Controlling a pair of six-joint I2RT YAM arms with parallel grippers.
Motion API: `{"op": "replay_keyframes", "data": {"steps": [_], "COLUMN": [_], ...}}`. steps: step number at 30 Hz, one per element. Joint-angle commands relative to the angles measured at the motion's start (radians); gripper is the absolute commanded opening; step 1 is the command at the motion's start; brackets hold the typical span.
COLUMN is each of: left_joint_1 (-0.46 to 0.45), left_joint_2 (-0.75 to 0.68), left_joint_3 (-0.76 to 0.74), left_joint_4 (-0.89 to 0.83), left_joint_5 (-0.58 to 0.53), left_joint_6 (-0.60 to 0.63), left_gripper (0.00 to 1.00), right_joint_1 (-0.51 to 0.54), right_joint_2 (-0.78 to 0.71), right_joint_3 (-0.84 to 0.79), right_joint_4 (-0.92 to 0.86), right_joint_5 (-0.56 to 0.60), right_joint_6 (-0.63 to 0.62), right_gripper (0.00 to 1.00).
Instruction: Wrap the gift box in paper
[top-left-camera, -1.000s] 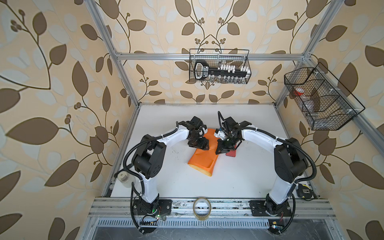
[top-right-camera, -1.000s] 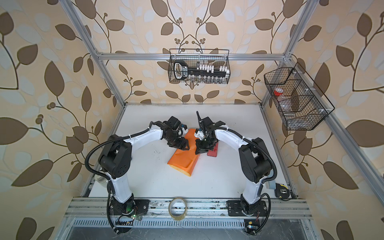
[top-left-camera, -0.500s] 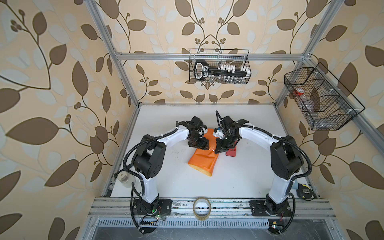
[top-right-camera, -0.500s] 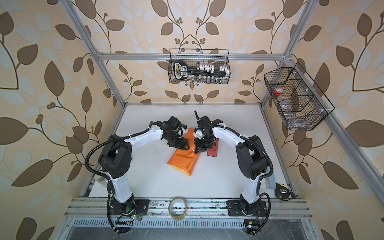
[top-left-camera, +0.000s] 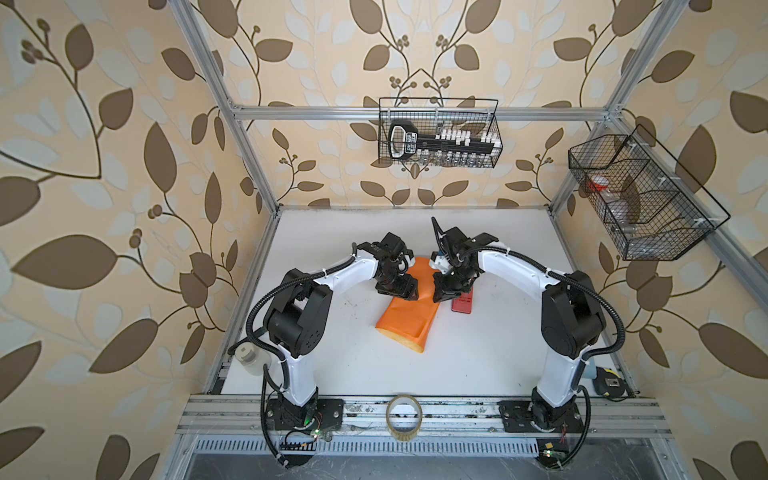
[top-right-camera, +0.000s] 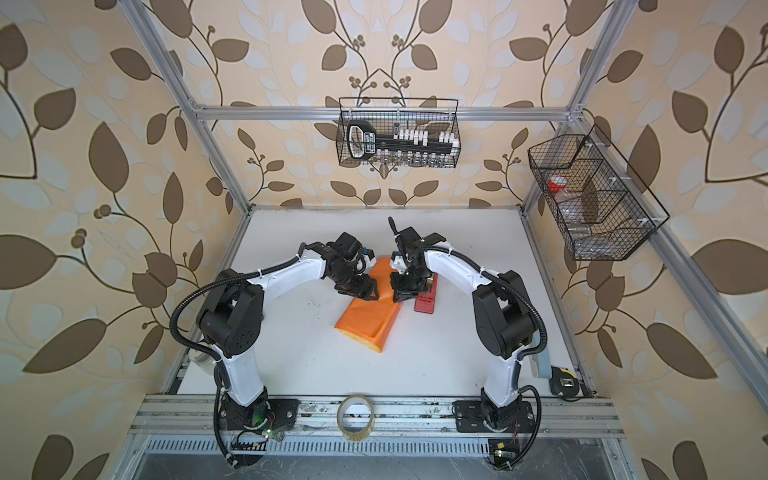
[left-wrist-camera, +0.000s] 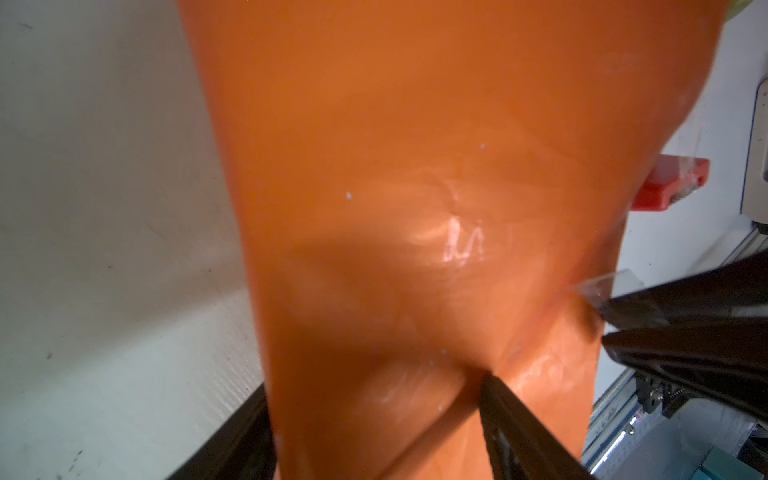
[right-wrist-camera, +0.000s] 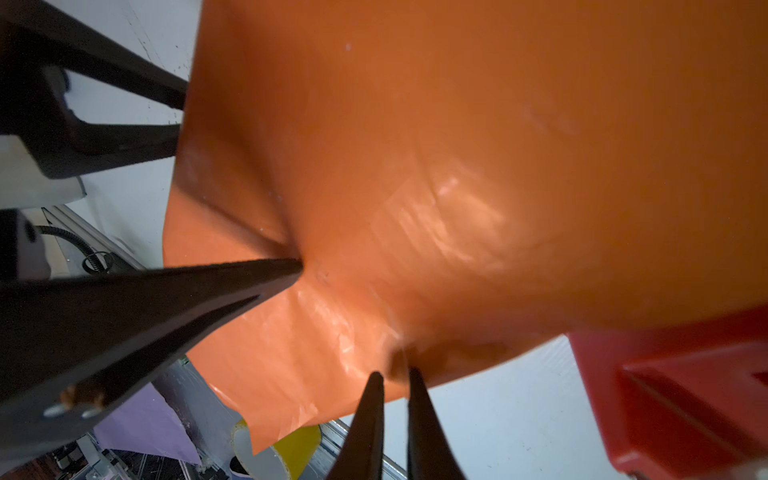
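Right pincer (top-left-camera: 439, 296) slightly farther back

Counts: 2 arms (top-left-camera: 345, 270) (top-left-camera: 513, 259), 1 paper (top-left-camera: 409, 318), 1 red dispenser (top-left-camera: 462, 306), 1 tape roll (top-left-camera: 404, 417), 2 wire baskets (top-left-camera: 457, 161) (top-left-camera: 665, 245), 1 tape measure (top-left-camera: 609, 384), 1 white bottle (top-left-camera: 249, 360).

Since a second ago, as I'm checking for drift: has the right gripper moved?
Yes. In a top view the right gripper has moved slightly toward the far side of the table, its fingertips still at the paper's right edge.
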Motion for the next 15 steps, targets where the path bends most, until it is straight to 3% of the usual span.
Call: {"op": "replay_keyframes", "data": {"steps": [1, 10, 15], "left_joint_1": [-0.011, -0.01, -0.01], "left_joint_2": [0.024, 0.023, 0.025], "left_joint_3": [0.005, 0.002, 0.001], "left_joint_4": [-0.052, -0.049, -0.049], "left_joint_5": [-0.028, -0.033, -0.031], "left_joint_6": [0.016, 0.018, 0.016], "left_gripper": [0.75, 0.75, 0.75], "right_joint_1": [0.009, 0.01, 0.017], "right_joint_2": [0.03, 0.064, 0.023], "right_joint_3": [0.019, 0.04, 0.059], "right_joint_4": [-0.026, -0.027, -0.063], "right_joint_5": [0.018, 0.024, -0.012], "right_joint_6": [0.0, 0.0, -0.018], "right_gripper": [0.14, 0.19, 0.06]}}
